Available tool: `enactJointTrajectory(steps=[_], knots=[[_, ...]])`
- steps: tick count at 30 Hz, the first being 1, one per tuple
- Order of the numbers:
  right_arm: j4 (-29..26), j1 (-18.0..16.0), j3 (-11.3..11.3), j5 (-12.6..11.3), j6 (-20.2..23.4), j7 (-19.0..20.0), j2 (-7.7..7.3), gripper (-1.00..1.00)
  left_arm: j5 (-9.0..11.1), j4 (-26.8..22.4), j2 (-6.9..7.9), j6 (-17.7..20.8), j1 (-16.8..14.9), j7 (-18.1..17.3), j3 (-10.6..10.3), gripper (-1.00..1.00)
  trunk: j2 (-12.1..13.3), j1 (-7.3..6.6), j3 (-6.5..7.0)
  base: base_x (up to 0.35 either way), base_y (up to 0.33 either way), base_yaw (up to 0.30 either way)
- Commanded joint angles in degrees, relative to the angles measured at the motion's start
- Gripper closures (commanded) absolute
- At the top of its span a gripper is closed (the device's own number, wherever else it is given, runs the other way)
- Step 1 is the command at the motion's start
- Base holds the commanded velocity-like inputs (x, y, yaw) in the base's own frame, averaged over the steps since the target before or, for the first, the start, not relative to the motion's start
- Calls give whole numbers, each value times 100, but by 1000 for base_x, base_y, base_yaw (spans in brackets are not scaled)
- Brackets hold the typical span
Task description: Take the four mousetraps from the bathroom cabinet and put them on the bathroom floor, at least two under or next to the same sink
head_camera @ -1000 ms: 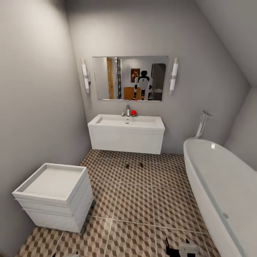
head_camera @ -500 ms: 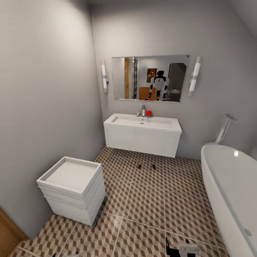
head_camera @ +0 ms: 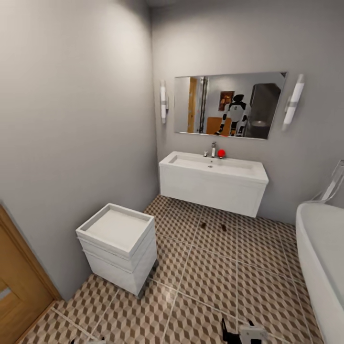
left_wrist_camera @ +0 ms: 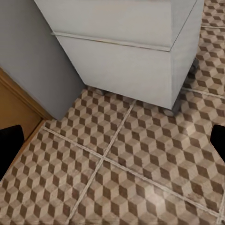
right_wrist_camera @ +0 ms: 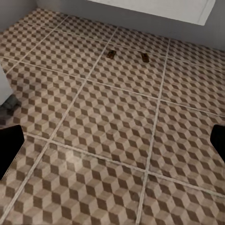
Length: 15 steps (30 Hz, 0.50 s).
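Observation:
Two mousetraps lie on the bathroom floor (head_camera: 215, 279) just in front of the sink (head_camera: 212, 168): one (head_camera: 203, 225) and another (head_camera: 223, 228) close beside it. The right wrist view shows the same two small brown boards (right_wrist_camera: 111, 54) (right_wrist_camera: 145, 57) far ahead on the cube-patterned tiles. My left gripper (left_wrist_camera: 112, 145) is open over bare tiles, with nothing between its black fingertips (left_wrist_camera: 9, 145). My right gripper (right_wrist_camera: 112, 143) is open too, with nothing in it. The cabinet is in view.
A white tray-topped block (head_camera: 119, 239) stands by the left wall, close ahead of my left gripper (left_wrist_camera: 131, 51). A wooden door (head_camera: 19, 282) is at the lower left. The white bathtub (head_camera: 325, 258) runs along the right. A mirror (head_camera: 227, 105) hangs above the sink.
The camera has turned left, so the whole picture has shifted right and the wooden door has come into view. The mousetraps lie where they were.

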Motion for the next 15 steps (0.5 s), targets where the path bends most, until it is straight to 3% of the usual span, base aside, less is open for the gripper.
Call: enactJointTrajectory(steps=[1, 15], knots=[[3, -4, 51, -46, -16, -16, 1, -100, 18, 18, -4, -19, -9, 25, -48, -100, -10, 3, -11, 0, 0, 286], [3, -4, 51, -46, -15, -16, 6, -100, 18, 16, -4, -19, -9, 27, -48, -100, -10, 3, -11, 0, 0, 286]])
